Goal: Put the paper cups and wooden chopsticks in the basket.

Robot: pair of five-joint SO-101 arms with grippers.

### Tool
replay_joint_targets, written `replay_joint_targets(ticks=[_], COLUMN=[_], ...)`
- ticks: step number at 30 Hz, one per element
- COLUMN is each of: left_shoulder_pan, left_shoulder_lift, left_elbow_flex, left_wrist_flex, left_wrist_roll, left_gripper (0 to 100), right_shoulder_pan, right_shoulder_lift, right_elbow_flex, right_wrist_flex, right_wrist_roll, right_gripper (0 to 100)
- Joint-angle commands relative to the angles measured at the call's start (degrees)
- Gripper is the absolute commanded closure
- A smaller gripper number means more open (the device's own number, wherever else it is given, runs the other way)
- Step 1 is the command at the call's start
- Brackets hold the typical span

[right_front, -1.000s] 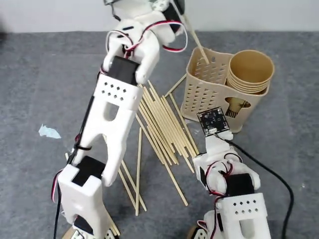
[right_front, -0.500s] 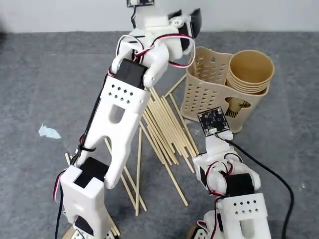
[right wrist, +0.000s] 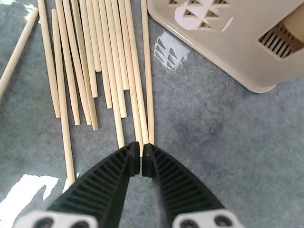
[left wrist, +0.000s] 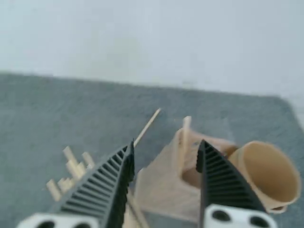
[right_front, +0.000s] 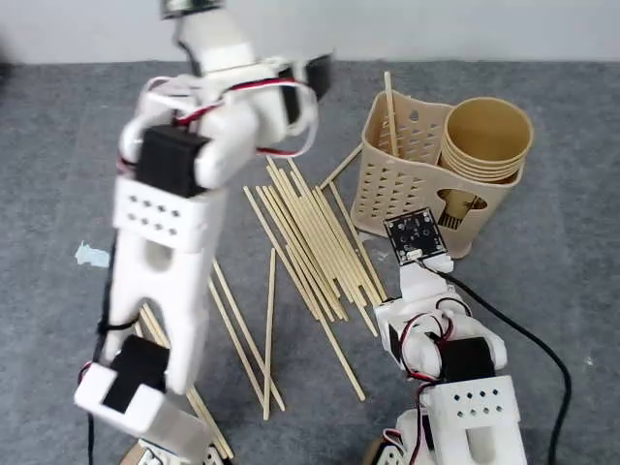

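Wooden chopsticks (right_front: 312,244), some under left arm (right_front: 160,225)

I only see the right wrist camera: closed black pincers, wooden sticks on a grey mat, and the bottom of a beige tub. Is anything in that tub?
Observer: Yes. The high view shows a stack of paper cups standing in one compartment of the basket.
Visitor: Any sticks in there too?
Observer: One chopstick stands in the other compartment, poking up above the rim.
Visitor: And what about the other arm?
Observer: The left gripper is open and holds nothing. It is up off the table and faces the basket.
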Motion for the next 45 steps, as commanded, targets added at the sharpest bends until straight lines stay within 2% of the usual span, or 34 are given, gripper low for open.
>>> replay_joint_targets(ticks=[1, 4, 7, 9, 20, 27, 32, 38, 45], left_shoulder_pan=[-5.10, -8.88, -14.59, -17.58, -28.04, -33.67, -37.19, -39.65, -46.68], left_shoulder_lift=[-3.87, -3.96, -4.13, -5.10, -26.02, -35.43, -37.27, -37.19, -37.10], left_elbow_flex=[-2.77, -2.42, 0.66, 4.26, 40.66, 64.48, 78.55, 88.57, 96.48], left_wrist_flex=[9.41, 15.12, 14.95, 14.95, 14.59, 4.48, -3.78, -9.32, -14.77], left_wrist_roll=[-1.23, -2.90, -3.16, -5.89, -17.49, -24.44, -27.78, -32.88, -41.23], left_gripper=[79, 79, 79, 79, 79, 78, 69, 67, 67], right_shoulder_pan=[-0.40, -0.40, -0.40, -0.40, -0.40, -0.40, -0.40, -0.40, -0.40], right_shoulder_lift=[-1.19, -1.19, -1.19, -1.19, -1.10, -0.75, -0.75, -0.66, -1.10], right_elbow_flex=[-0.26, -0.26, -0.18, -0.18, -0.18, -0.18, -0.18, -0.18, 2.99], right_wrist_flex=[-0.84, -0.92, -0.92, -0.92, -0.92, -0.92, -1.01, -1.01, -5.32], right_wrist_roll=[-0.09, -0.09, -0.09, -0.09, -0.09, -0.09, -0.09, -0.09, 0.00], right_gripper=[97.0, 97.0, 97.0, 97.0, 96.7, 96.6, 96.6, 96.6, 96.6])
